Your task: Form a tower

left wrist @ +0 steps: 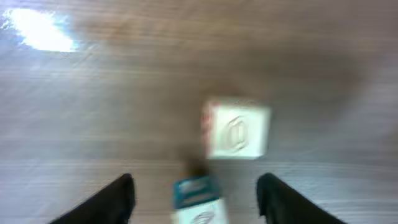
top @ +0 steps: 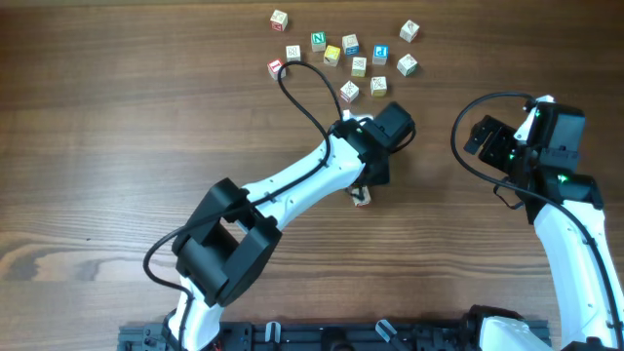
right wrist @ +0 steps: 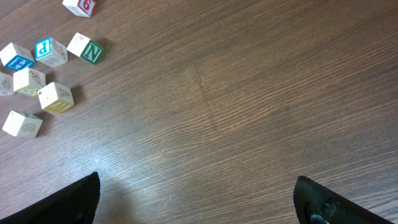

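Left arm (top: 283,185) rides lower, reaching from 7 o'clock to the middle of the counter (top: 117,117). Right arm (top: 565,224) waits out at 3 o'clock, well apart. Its pincer (right wrist: 196,179) is spread wide over bare wood, gripping nothing. The left pincer (left wrist: 196,180) is spread too, a finger either side of a blue cube (left wrist: 196,199) with clear gaps. A pale cube (left wrist: 237,130) shows just past it.

That view is badly smeared, so I can't tell whether those two are stacked or side by side. From above, the tower (top: 362,198) is a sliver peeking out under the left wrist, at 6 o'clock from the loose cubes (top: 350,44).

The danger, I'd say: either finger clipping the blue cube on the way out would topple it. The cable (top: 310,102) also loops close to the loose cubes and a swing could drag one.
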Robot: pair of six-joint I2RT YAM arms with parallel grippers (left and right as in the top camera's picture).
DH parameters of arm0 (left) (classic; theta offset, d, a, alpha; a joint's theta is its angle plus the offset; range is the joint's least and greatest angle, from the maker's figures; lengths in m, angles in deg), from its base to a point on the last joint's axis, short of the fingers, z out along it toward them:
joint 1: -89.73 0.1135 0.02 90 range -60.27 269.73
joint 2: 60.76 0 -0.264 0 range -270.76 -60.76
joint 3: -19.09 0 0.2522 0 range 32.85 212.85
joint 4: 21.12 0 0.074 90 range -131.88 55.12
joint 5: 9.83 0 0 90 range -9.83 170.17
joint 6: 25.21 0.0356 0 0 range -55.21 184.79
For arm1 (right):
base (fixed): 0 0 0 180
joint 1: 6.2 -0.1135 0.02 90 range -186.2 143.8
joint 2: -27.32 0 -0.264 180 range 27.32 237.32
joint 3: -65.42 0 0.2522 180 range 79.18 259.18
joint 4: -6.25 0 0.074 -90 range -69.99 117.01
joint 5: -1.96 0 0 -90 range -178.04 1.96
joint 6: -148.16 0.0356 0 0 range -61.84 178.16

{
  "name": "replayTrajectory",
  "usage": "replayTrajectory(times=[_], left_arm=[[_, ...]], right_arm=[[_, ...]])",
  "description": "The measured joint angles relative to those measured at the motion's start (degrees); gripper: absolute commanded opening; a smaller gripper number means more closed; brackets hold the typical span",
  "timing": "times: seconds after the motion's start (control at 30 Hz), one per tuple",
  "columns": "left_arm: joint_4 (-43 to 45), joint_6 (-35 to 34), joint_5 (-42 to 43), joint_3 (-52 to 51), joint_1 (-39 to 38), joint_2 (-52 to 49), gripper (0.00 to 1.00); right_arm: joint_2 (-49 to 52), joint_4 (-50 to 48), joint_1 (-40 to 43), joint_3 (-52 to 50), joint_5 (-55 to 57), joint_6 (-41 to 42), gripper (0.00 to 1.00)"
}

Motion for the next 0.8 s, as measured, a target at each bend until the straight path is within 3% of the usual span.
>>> replayTrajectory(times=[0.17,0.27,0.37,0.43,0.5,0.57,0.7,0.8], left_arm=[[-3.02,-5.44,0.48,0.02,-0.09,0.0,0.83],[-1.11,-7.54,1.14,0.02,-0.9,-0.02,0.83],[-0.96,-9.03,1.73,0.04,-2.14,-1.6,0.63],[-1.57,-9.73,2.89,0.04,-2.54,-4.04,0.56],[-2.12,-9.86,3.06,0.04,-2.54,-4.46,0.43],[-2.16,-10.21,3.17,0.04,-2.54,-4.48,0.23],[-2.14,-10.23,3.32,0.22,-2.54,-4.44,0.09],[-2.14,-10.05,3.34,0.28,-2.54,-4.42,0.14]], right_arm=[[0.0,0.0,0.0,0.0,-0.02,0.0,1.0],[0.0,0.0,0.0,0.0,-0.02,0.0,1.0],[0.0,0.02,0.0,0.0,-0.02,0.0,1.0],[0.0,0.17,0.0,0.0,-0.02,0.0,1.0],[0.02,0.17,0.0,0.0,-0.02,0.0,1.0],[0.0,0.17,0.0,0.0,-0.02,0.0,1.0],[0.0,0.17,0.0,0.0,-0.02,0.0,1.0],[0.02,0.17,0.0,0.0,-0.02,0.0,1.0]])
